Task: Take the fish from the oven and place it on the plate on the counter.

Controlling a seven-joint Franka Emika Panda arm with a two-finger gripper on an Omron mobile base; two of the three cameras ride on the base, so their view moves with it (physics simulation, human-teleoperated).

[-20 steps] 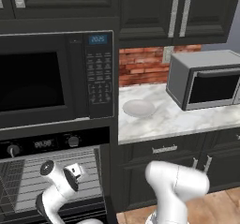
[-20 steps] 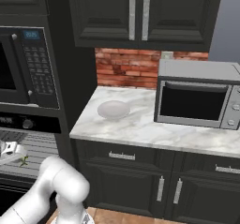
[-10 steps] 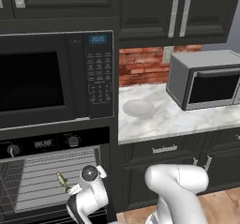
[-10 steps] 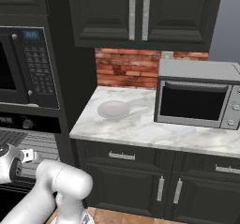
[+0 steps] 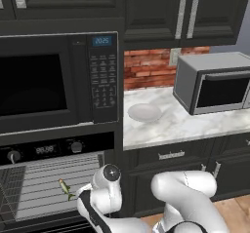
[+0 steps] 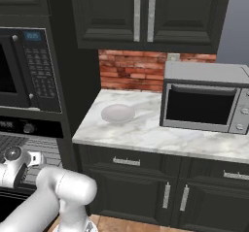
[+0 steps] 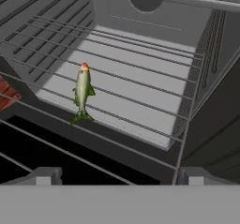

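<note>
Dark cabinets and a marble counter (image 6: 146,134) are framing this kitchen. Nearest, the gripper (image 7: 117,175) is hanging before the open oven (image 5: 49,178), jaws spread wide and gripping nothing. Just beyond, the fish (image 7: 82,93) is lying near the middle of the wire rack (image 7: 140,101), untouched. The pickup step seems to be in hand; next calls for reaching in and closing around the fish. Farther off, the plate (image 6: 117,113) is sitting bare near the counter's left edge.
</note>
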